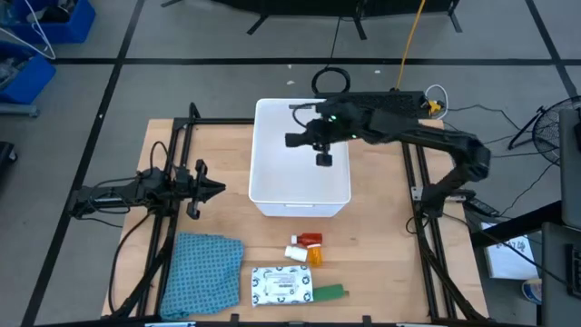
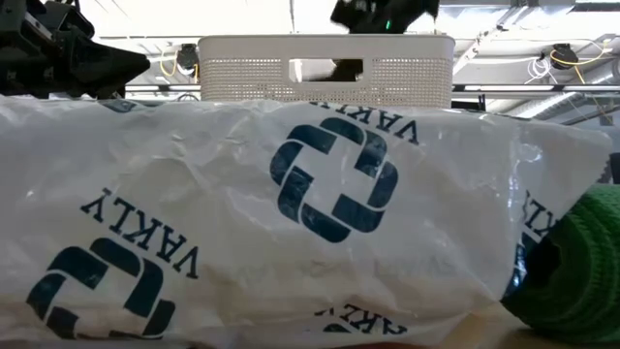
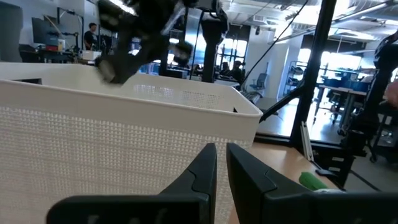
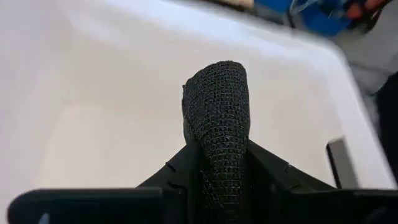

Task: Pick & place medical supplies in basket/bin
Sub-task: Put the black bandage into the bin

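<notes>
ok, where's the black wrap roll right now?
The black wrap roll is clamped in the right hand, held above the inside of the white bin, toward its right side in the high view. It is not set down yet.

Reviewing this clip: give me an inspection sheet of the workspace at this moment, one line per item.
Surface: wooden table, bare around the items.
Job's things: white bin at the table's middle; black wrap roll held over the bin's inside; white packet, green roll and red and orange bottles on the table near the bin.
Clutter: teal cloth beside the packet.
Grippers: right gripper above the bin, shut on the roll; left gripper waits left of the bin, fingers close together.
Cables: black loop and yellow line on the floor beyond the table.
Surroundings: blue crates, office room with desks.
</notes>
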`<action>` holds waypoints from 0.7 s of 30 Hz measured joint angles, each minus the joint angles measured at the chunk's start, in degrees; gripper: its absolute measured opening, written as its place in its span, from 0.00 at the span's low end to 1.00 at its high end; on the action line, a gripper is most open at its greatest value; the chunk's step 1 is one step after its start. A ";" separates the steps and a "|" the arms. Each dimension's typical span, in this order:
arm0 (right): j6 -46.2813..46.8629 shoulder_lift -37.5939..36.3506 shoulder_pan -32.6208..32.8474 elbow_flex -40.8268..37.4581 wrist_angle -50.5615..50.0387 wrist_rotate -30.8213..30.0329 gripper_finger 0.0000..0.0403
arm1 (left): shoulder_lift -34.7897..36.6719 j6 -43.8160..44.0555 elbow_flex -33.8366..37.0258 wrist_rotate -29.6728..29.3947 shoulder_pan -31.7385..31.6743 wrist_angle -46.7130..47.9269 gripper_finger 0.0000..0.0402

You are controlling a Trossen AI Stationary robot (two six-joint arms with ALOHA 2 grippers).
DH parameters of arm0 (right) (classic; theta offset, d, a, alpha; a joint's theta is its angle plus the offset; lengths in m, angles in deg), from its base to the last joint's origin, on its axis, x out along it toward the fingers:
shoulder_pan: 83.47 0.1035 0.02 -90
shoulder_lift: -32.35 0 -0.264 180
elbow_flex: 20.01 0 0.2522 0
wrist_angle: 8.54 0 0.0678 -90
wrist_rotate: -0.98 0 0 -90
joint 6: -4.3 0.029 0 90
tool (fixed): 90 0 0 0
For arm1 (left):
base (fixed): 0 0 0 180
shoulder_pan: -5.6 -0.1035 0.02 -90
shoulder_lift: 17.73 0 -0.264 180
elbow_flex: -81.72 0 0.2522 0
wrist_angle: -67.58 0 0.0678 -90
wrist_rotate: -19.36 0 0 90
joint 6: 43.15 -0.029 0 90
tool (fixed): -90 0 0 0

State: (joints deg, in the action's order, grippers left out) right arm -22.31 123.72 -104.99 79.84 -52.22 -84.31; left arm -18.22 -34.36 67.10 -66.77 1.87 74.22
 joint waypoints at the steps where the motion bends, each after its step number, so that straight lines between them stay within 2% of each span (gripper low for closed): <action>1: -0.57 1.32 -0.63 0.02 0.17 -0.03 0.23 | 0.01 0.31 0.00 0.01 -0.02 0.00 0.10; 10: -1.73 12.68 -4.09 0.06 5.43 0.32 0.23 | 0.02 0.37 0.00 0.01 -0.02 0.00 0.10; 21: -2.82 22.26 -4.90 0.06 5.71 7.56 0.23 | 0.02 -0.04 0.00 -5.49 -0.02 -0.70 0.10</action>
State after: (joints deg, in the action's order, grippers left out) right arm -25.13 145.98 -109.89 79.90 -46.51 -76.74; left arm -18.20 -34.40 67.10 -72.26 1.86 73.52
